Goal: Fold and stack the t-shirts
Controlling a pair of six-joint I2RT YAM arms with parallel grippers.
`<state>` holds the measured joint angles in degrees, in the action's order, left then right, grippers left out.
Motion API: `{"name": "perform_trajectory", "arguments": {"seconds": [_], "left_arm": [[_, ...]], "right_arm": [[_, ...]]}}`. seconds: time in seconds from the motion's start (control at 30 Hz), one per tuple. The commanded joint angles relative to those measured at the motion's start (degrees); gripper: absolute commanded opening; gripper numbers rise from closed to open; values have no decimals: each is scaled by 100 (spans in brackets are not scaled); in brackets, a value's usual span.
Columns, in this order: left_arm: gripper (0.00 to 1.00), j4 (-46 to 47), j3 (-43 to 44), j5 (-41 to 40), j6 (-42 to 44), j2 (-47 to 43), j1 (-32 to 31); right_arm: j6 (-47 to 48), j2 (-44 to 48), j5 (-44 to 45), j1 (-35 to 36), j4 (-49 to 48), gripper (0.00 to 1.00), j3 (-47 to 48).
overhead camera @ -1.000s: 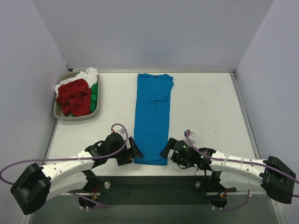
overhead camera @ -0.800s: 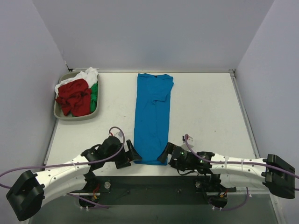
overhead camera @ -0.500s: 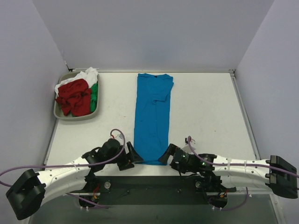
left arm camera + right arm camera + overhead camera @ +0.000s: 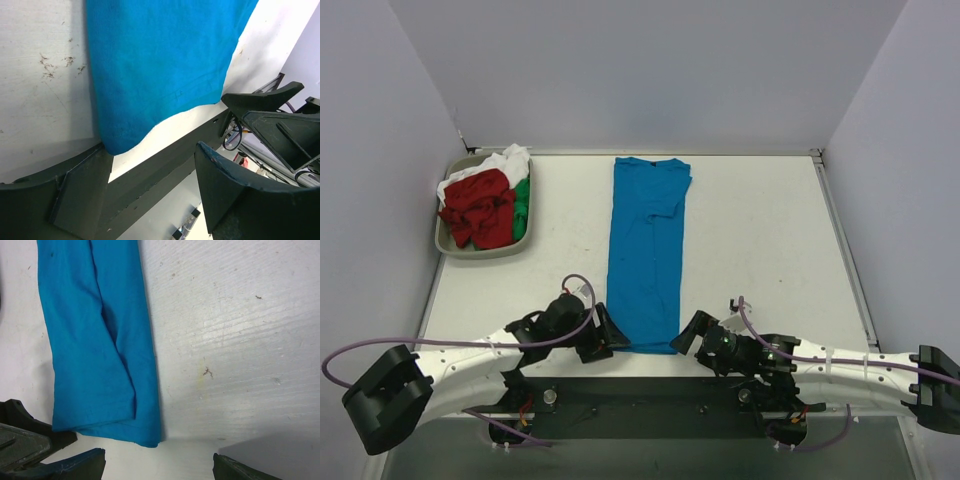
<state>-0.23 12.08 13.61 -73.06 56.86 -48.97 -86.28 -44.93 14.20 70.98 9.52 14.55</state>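
A bright blue t-shirt (image 4: 646,250) lies on the table folded into a long strip, collar end far and hem near the arms. My left gripper (image 4: 608,336) sits at the hem's left corner, jaws open. In the left wrist view the blue t-shirt (image 4: 160,65) fills the top, and its corner touches my left finger (image 4: 80,192). My right gripper (image 4: 694,331) stands open just right of the hem's right corner. In the right wrist view that corner of the blue t-shirt (image 4: 95,350) lies just ahead of the open right gripper (image 4: 157,467), with nothing between the fingers.
A grey tray (image 4: 485,253) at the back left holds crumpled red (image 4: 480,208), green (image 4: 522,205) and white (image 4: 506,160) t-shirts. The black base rail (image 4: 640,395) runs along the near edge. Walls close in on the left, back and right.
The right gripper has slid right and toward the near edge, off the hem's right corner. The left gripper has edged right onto the hem's left corner, and its jaws have narrowed a little.
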Motion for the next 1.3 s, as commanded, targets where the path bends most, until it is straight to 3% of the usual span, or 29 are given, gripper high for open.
{"name": "perform_trajectory", "arguments": {"seconds": [0.0,0.23,0.33,0.87,1.27], "left_arm": [[77,-1743,-241,-1009,573,493,45],[77,-3305,268,-1456,801,-367,80],[77,-3554,365,-1589,881,-535,133],[72,-1920,-162,-1361,784,580,186],[48,-1858,-276,-1361,758,493,239]], "right_arm": [[-38,-104,215,91,595,89,-136],[-20,-122,241,118,463,89,-198],[-12,-157,224,126,340,89,-250],[-108,28,198,162,366,89,-417],[-135,-104,233,171,349,89,-382]]}}
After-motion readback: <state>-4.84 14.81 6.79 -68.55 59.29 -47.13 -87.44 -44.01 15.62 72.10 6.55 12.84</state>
